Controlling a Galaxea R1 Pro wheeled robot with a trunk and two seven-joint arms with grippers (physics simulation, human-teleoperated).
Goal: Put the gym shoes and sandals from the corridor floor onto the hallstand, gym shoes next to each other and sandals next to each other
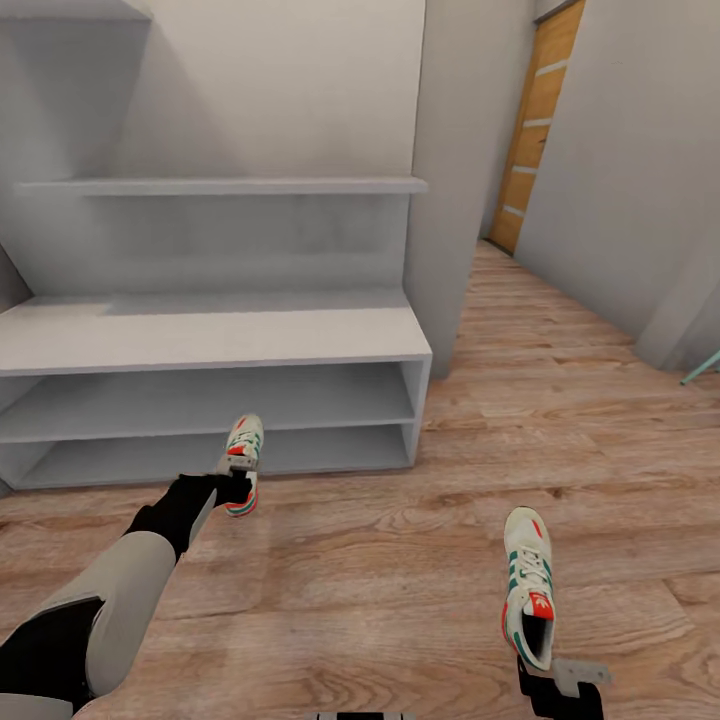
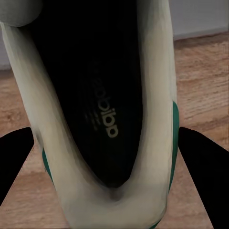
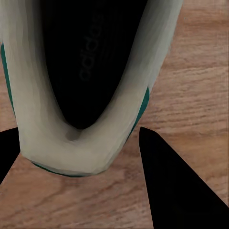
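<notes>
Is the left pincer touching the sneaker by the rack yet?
Yes. The left wrist view shows the fingers flanking the sneaker's heel, the fingertips meeting its sides; in the head view the left pincer overlaps it.

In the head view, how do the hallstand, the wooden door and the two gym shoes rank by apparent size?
1. hallstand
2. wooden door, though it is far away
3. right gym shoe, nearer the camera
4. left gym shoe
</notes>
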